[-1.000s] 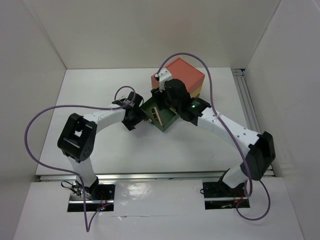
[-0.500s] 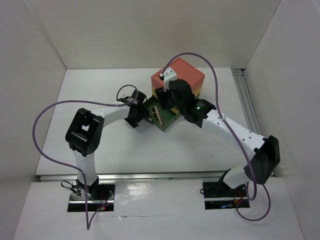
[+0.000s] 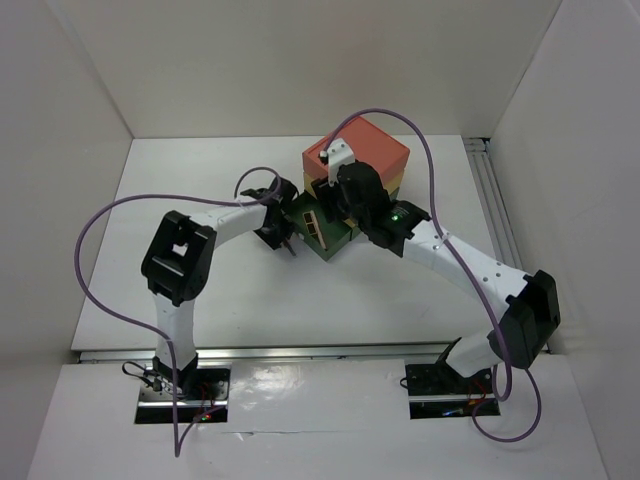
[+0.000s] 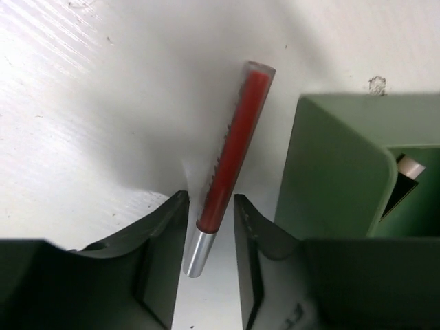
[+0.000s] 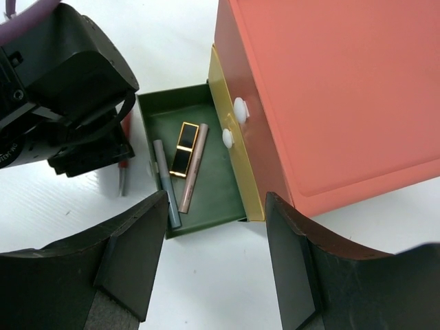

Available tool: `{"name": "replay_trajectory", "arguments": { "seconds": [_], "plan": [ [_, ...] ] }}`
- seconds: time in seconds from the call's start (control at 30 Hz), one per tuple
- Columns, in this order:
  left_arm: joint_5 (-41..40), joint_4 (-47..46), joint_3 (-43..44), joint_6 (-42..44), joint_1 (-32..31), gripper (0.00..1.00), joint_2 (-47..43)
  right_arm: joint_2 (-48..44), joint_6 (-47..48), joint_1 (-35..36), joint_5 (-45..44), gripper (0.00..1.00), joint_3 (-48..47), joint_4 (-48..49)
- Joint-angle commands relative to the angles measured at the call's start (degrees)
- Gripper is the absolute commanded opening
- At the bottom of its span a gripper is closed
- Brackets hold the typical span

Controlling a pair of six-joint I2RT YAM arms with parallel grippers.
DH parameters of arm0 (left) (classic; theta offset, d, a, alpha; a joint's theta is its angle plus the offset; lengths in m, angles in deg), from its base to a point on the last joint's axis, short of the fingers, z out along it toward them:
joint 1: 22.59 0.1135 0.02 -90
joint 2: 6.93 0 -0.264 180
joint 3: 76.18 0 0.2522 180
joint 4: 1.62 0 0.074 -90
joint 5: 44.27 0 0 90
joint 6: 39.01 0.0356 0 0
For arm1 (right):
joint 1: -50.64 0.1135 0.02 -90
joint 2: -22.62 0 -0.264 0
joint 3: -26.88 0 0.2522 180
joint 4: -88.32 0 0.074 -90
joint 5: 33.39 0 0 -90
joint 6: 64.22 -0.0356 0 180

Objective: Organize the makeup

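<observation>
Two tubes (image 5: 184, 150) and a black palette were counted in the drawer (image 5: 223, 196), one red stick (image 4: 237, 137) beside it, flanked by the left gripper (image 4: 210, 201), grasp unclear; right gripper (image 5: 216, 199) was spread wide, released.

Since a second ago: swung the left arm's (image 3: 180, 262) elbow rightward and away from the near edge. Carried the left fingers (image 4: 163, 242) closer to the open dark-green plastic drawer (image 3: 337, 241). Narrowed them a lot, now flanking the slim red transparent tube with silver tip (image 4: 234, 141) lying on the white desk (image 3: 200, 200). Pushed the right arm's (image 3: 530, 310) elbow outward to the right, with its wrist slightly rightward over the coral box (image 3: 365, 150).
</observation>
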Motion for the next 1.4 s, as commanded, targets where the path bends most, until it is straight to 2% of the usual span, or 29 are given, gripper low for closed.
{"name": "replay_trajectory", "arguments": {
  "seconds": [0.0,0.13,0.17,0.23,0.27,0.33,0.43,0.53,0.67,0.97,1.1,1.23,1.27,1.37],
  "plan": [
    [0.1,5.6,-2.5,-0.6,-0.8,0.45,1.7,-2.3,0.4,-0.3,-1.3,0.66,0.0,2.7],
    [-1.6,8.0,-3.4,-0.6,-0.8,0.31,-0.4,-2.8,0.4,-0.3,-1.9,0.66,0.6,2.7],
    [-1.7,8.0,-4.0,-0.6,-0.8,0.23,-2.0,-2.8,0.4,-0.3,-1.9,0.66,0.6,3.2],
    [-3.0,8.6,-4.8,-0.6,-0.8,0.16,-3.7,-3.3,0.4,-0.3,-1.9,0.66,0.6,3.2],
    [-3.6,8.6,-4.8,-0.1,-0.8,0.05,-4.6,-3.3,0.4,-0.3,-1.9,0.66,0.6,3.2],
    [-5.3,9.4,-4.8,0.4,-1.4,0.0,-8.0,-3.9,0.4,-0.3,-2.4,0.66,0.6,3.2],
    [-8.6,10.2,-3.1,4.6,-2.7,0.0,-13.0,-5.3,0.4,-0.3,-3.7,0.66,1.1,3.2],
    [-8.6,6.5,-0.5,11.5,-3.9,0.0,-15.7,-6.9,-0.3,-0.8,-5.5,0.66,2.3,3.7],
    [-4.6,-0.7,3.0,18.3,-4.4,0.0,-16.8,-9.8,-3.8,-3.4,-7.1,0.66,3.6,3.7],
    [-0.3,-0.1,16.5,20.2,-5.0,0.01,-3.9,-13.5,-6.4,-11.3,-5.5,0.7,4.8,3.9],
    [2.9,-0.1,18.9,20.2,-5.5,0.06,-0.2,-13.0,-7.0,-14.7,-5.5,0.74,4.3,3.9],
    [2.2,0.4,20.4,20.2,-6.8,0.38,0.9,-10.8,-8.3,-19.2,-4.7,0.81,1.4,3.9],
    [2.2,0.4,20.4,20.2,-7.3,0.51,0.9,-10.3,-8.3,-20.0,-4.0,0.84,0.9,3.9],
    [2.2,-0.1,19.9,20.7,-7.3,0.57,-1.1,-9.0,-6.9,-23.0,-0.5,0.88,-1.5,4.4]
  ]
}}
